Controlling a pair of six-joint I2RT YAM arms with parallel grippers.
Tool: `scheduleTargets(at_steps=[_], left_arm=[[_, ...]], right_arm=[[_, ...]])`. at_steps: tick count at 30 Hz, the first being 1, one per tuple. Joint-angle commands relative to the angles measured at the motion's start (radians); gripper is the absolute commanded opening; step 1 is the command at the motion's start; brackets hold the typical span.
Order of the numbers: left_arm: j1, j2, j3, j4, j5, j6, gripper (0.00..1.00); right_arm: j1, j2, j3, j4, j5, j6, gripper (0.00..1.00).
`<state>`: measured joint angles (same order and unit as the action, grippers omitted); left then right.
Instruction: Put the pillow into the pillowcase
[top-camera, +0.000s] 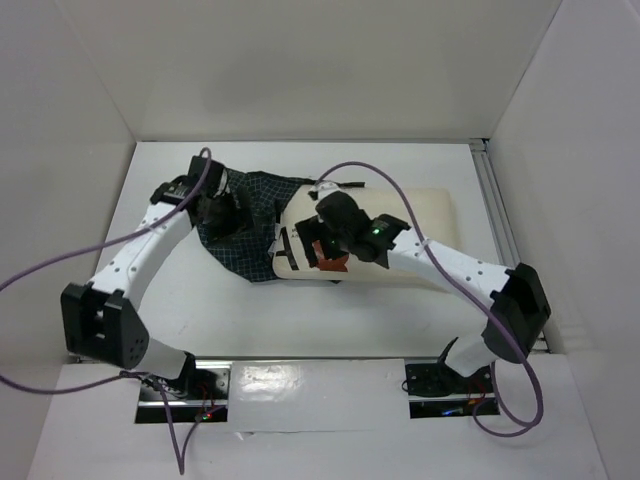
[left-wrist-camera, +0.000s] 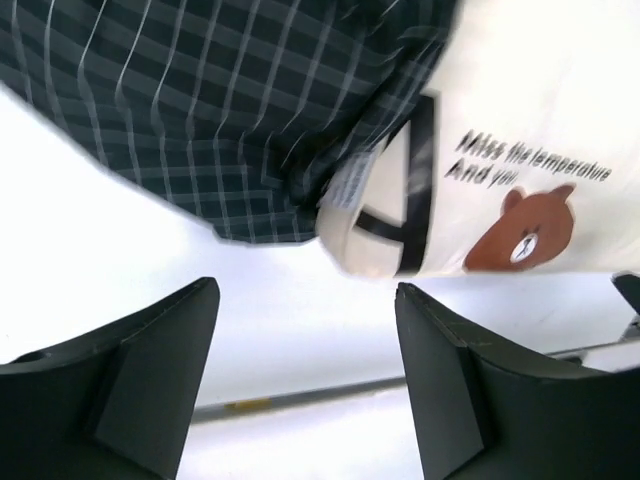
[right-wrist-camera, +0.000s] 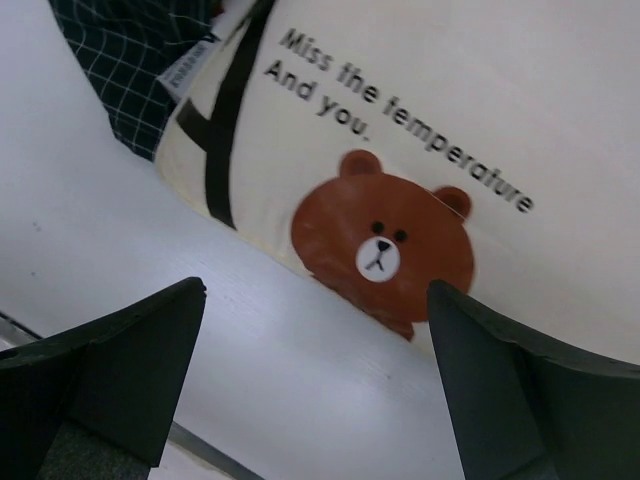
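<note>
Near edge: two white arms bolted to the white counter (top-camera: 300, 320). Left arm (top-camera: 140, 255) reaches up-left, right arm (top-camera: 460, 265) reaches in from the right. Left jaws are spread apart, released, with nothing between them and bare counter under them in the left wrist view. Right jaws are spread wide too, released and holding nothing, hanging over the pillow's near edge.

Mid counter: plump cream rectangular soft pillow (top-camera: 420, 215) lies flat with its long side left-right. A brown bear face print (right-wrist-camera: 385, 250) and black text sit on its left part, and a small white tag (right-wrist-camera: 188, 68) is at its left end.

Dark navy-green white-checked fabric pillowcase (top-camera: 245, 260) is bunched at the pillow's left end, touching it. Most of the pillow is outside the case; cannot tell if the corner is inside.

Far: white enclosure walls (top-camera: 300, 70).
</note>
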<state>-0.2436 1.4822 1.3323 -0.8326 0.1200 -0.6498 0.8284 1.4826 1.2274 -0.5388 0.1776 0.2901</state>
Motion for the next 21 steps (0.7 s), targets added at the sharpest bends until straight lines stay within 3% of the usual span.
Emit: scheduleTargets(at_steps=[1,7,9,11,12,16,21], left_arm=[[0.012,-0.092,-0.155,0.087,0.056,-0.148,0.85],[0.012,-0.197,-0.471,0.295,0.213,-0.229,0.82],[0.012,-0.197,-0.518,0.346,0.246,-0.241,0.80],[0.003,-0.197,-0.565,0.407,0.262,-0.261,0.78],[0.003,-0.197,-0.579,0.429,0.262,-0.261,0.78],[-0.019,-0.197,-0.643,0.555,0.308,-0.315,0.78],[-0.049,-0.145,-0.725,0.781,0.342,-0.451,0.93]], right_arm=[[0.037,0.077,0.064,0.083,0.020,-0.077,0.99],[0.055,0.277,0.112,0.148,0.020,-0.121,0.97],[0.046,0.318,0.123,0.163,0.030,-0.121,0.60],[0.034,0.318,0.135,0.163,0.016,-0.111,0.14],[0.023,0.318,0.145,0.163,0.007,-0.111,0.00],[-0.027,0.233,0.146,0.187,-0.085,-0.102,0.00],[-0.135,0.191,0.146,0.198,-0.298,-0.071,0.00]])
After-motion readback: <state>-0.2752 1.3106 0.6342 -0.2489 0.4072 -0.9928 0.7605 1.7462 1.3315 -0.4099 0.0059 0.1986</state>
